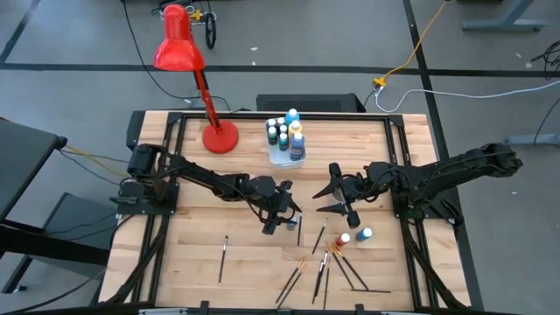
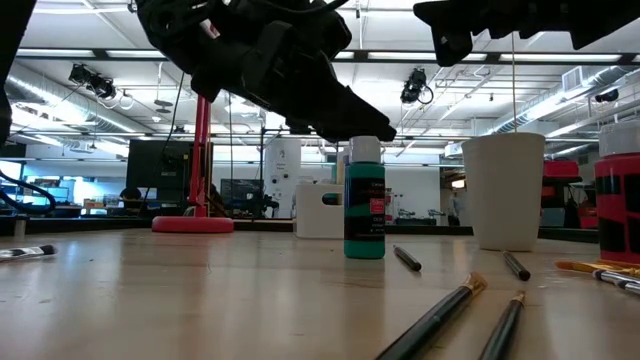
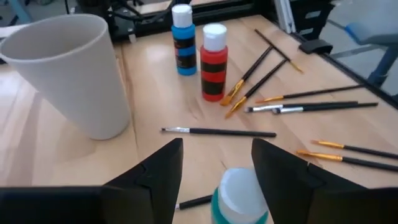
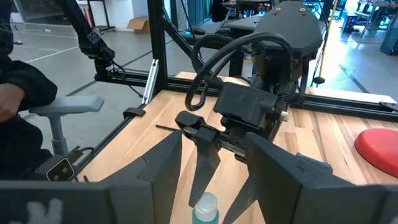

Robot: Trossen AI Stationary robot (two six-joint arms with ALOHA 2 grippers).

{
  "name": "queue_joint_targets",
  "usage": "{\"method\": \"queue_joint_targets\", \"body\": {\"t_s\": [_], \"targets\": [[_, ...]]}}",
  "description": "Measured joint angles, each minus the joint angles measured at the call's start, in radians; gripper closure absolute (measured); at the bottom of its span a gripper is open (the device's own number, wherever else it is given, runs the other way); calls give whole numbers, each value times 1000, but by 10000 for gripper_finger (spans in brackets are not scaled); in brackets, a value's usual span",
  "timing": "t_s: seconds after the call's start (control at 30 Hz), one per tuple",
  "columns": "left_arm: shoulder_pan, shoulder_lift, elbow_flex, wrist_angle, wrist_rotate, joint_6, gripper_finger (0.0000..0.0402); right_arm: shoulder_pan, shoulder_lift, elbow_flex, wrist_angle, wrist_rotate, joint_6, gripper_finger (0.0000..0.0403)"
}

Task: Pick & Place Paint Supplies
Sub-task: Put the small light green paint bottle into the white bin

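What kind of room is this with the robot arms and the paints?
It looks like a robot lab or workshop. Two dark arms are bolted to a wooden table, power cables trail over the grey floor, and the low view shows a big hall with ceiling strip lights and more equipment behind.

So on the tabletop [image 1: 175, 271] the lamp [image 1: 219, 138] sits at the back left, and just right of it there's a tub [image 1: 282, 157] with a bunch of bottles in it. Both arms meet around the middle: the left end effector [image 1: 282, 219] is right over a lone bottle [image 3: 240, 198], fingers either side of its cap, with a cup [image 3: 71, 71] just beyond. The right end effector [image 1: 331, 197] hangs a bit to its right. Two more bottles [image 1: 353, 236] stand at front right, and brushes [image 1: 328, 267] are scattered along the front edge.
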Motion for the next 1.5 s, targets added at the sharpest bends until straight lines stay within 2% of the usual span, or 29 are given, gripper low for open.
{"method": "queue_joint_targets", "body": {"t_s": [0.17, 0.4, 0.6, 0.83, 0.93, 1.1, 1.2, 1.3, 1.5], "targets": [[-6, 0, 0, -11, 53, -29, 196, 0, 0, 0, 0, 0, 0, 224], [-15, 0, 0, -33, 46, -31, 196, 0, 0, 0, 0, 0, 0, 224], [-15, 1, 0, -101, -13, 3, 196, 0, 0, 0, -1, 0, 6, 224], [-15, 1, 0, -104, -7, 33, 198, 0, 0, 0, -1, 0, 20, 224], [-15, 1, 0, -100, 8, 73, 214, 0, 0, 0, -1, 0, 20, 224], [-15, 2, 0, -79, 16, 72, 268, 0, 0, 0, -1, 0, 21, 224], [-15, -6, 0, -17, 14, 48, 273, 0, 0, 0, -1, 0, 23, 224], [-10, -55, 0, -2, -45, 43, 273, 0, 0, 0, -1, 0, 24, 224], [33, -229, 0, -100, -298, 85, 270, 0, 0, 0, -5, 0, 29, 224]]}}
